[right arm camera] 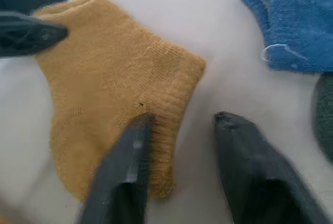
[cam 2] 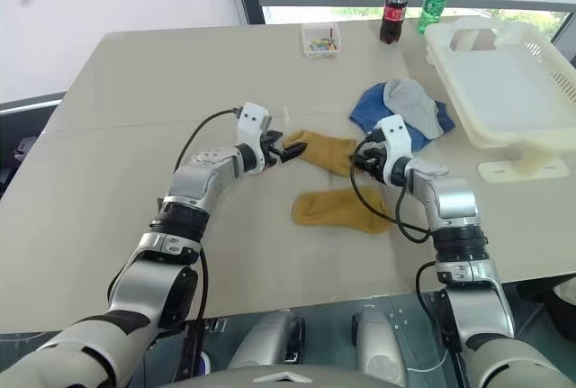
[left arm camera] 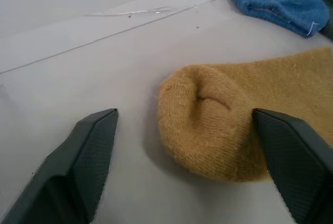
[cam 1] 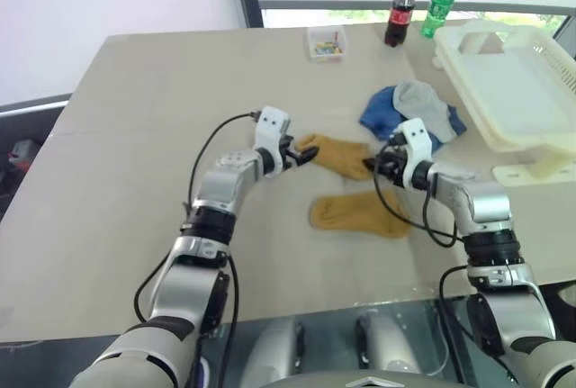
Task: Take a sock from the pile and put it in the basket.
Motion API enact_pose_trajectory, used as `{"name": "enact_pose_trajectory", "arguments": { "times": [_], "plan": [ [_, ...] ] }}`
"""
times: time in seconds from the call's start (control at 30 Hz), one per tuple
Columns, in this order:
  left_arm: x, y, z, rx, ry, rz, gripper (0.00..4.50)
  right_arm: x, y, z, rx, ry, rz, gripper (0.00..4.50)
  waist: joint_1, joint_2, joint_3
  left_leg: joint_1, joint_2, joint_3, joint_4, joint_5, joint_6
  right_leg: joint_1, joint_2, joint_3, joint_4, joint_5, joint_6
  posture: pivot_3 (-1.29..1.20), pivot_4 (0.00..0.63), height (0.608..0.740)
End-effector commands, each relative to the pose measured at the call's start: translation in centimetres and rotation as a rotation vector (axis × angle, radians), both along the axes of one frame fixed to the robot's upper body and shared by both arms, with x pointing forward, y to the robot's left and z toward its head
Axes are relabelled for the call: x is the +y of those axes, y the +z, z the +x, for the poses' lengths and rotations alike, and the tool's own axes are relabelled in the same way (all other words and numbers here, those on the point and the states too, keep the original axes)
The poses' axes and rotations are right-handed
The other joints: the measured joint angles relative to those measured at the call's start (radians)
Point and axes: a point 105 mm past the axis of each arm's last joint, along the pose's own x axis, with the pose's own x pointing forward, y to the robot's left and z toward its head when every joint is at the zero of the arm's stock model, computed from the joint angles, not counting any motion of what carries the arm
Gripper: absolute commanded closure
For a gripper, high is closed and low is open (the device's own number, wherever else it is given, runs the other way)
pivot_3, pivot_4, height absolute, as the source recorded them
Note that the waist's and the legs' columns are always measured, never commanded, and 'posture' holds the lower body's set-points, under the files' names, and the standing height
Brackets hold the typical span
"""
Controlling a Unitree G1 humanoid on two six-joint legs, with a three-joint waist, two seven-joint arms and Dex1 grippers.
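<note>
A mustard-yellow sock (cam 1: pixel 337 156) lies flat on the table between my two grippers. My left gripper (cam 1: pixel 301 156) is open, its fingers (left arm camera: pixel 78 167) straddling the sock's rounded toe end (left arm camera: pixel 208 130) without closing on it. At the sock's other end my right gripper (cam 1: pixel 373 167) is open: one finger (right arm camera: pixel 130 172) rests over the cuff edge (right arm camera: pixel 171 94), the other stands on bare table. A second mustard sock (cam 1: pixel 355 214) lies nearer to me. The pile (cam 1: pixel 414 111) of blue and grey socks sits just beyond my right gripper. The cream-white basket (cam 1: pixel 540 64) stands at the far right.
A small clear box (cam 1: pixel 326 43) with coloured bits, a cola bottle (cam 1: pixel 400 12) and a green bottle (cam 1: pixel 439 3) stand along the table's far edge. A white plastic piece (cam 1: pixel 531 172) lies in front of the basket. The table's left half is open surface.
</note>
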Motion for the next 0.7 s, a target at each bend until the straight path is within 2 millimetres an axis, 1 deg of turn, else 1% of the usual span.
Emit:
{"name": "enact_pose_trajectory", "arguments": {
  "times": [0.03,0.13,0.2,0.3,0.37,0.43,0.47,0.53,0.6,0.7],
  "plan": [
    [-1.2,0.0,-0.4,-0.014,-0.041,-0.029,2.26,0.6,-0.3,-0.2,-0.023,0.04,-0.034,4.5,-0.001,0.0,0.0,0.0,0.0,0.0,0.0,0.0,0.0,0.0,0.0,0.0,0.0,0.0,0.0,0.0,0.15,0.74],
    [-1.0,1.6,-1.1,-0.043,-0.057,-0.15,3.53,0.6,1.2,-0.4,-0.086,0.071,-0.016,4.5,-0.006,0.0,0.0,0.0,0.0,0.0,0.0,0.0,0.0,0.0,0.0,0.0,0.0,0.0,0.0,0.0,0.15,0.74],
    [-0.8,2.7,-2.1,-0.051,-0.082,-0.229,4.42,0.7,2.3,-0.8,-0.117,0.099,0.01,4.5,-0.007,0.0,0.0,0.0,0.0,0.0,0.0,0.0,0.0,-0.001,0.0,0.001,0.0,0.0,0.0,0.0,0.15,0.74],
    [-1.0,4.2,-4.2,-0.054,-0.156,-0.297,4.47,0.8,3.8,-1.9,-0.146,0.152,0.049,4.5,-0.005,0.0,0.0,-0.002,0.001,0.0,0.0,0.0,0.0,-0.003,0.0,0.002,0.0,0.0,0.0,0.0,0.15,0.74],
    [-1.0,5.1,-6.1,-0.027,-0.21,-0.344,4.47,0.4,5.2,-3.3,-0.15,0.188,0.079,4.5,-0.005,0.0,0.0,-0.002,0.001,0.0,0.0,0.0,0.0,-0.003,0.0,0.002,0.0,0.0,0.0,0.0,0.15,0.74],
    [-0.9,5.4,-8.0,0.006,-0.251,-0.361,4.47,-0.1,6.4,-5.3,-0.148,0.238,0.089,4.5,0.0,0.0,0.0,-0.002,0.001,-0.001,0.0,0.0,0.0,-0.002,0.0,0.002,0.0,0.0,0.0,0.0,0.15,0.74],
    [-0.8,5.5,-8.5,0.016,-0.258,-0.361,4.47,-0.3,6.7,-5.9,-0.144,0.252,0.087,4.5,0.002,0.0,0.0,-0.002,0.001,-0.002,0.0,0.0,0.0,-0.002,0.0,0.001,0.0,0.0,0.0,0.0,0.15,0.74],
    [-0.4,4.9,-10.3,0.06,-0.28,-0.341,4.47,-1.0,6.9,-8.2,-0.112,0.288,0.072,4.5,0.003,0.0,0.0,-0.002,0.001,-0.002,-0.001,0.0,0.0,-0.001,0.0,0.001,-0.001,0.0,0.0,0.0,0.15,0.74],
    [-0.1,4.1,-12.0,0.112,-0.306,-0.318,4.47,-1.5,6.3,-10.4,-0.068,0.308,0.044,4.5,0.006,0.0,0.0,-0.001,0.002,-0.003,-0.001,0.0,0.0,0.0,0.0,0.001,-0.001,0.0,0.0,0.0,0.15,0.74],
    [0.2,3.1,-13.5,0.166,-0.322,-0.289,4.47,-2.1,5.2,-12.2,-0.015,0.289,0.018,4.5,0.012,0.0,0.0,-0.001,0.002,-0.003,-0.002,0.0,0.0,0.001,0.0,0.001,-0.003,0.0,0.0,0.0,0.15,0.74]
  ]
}}
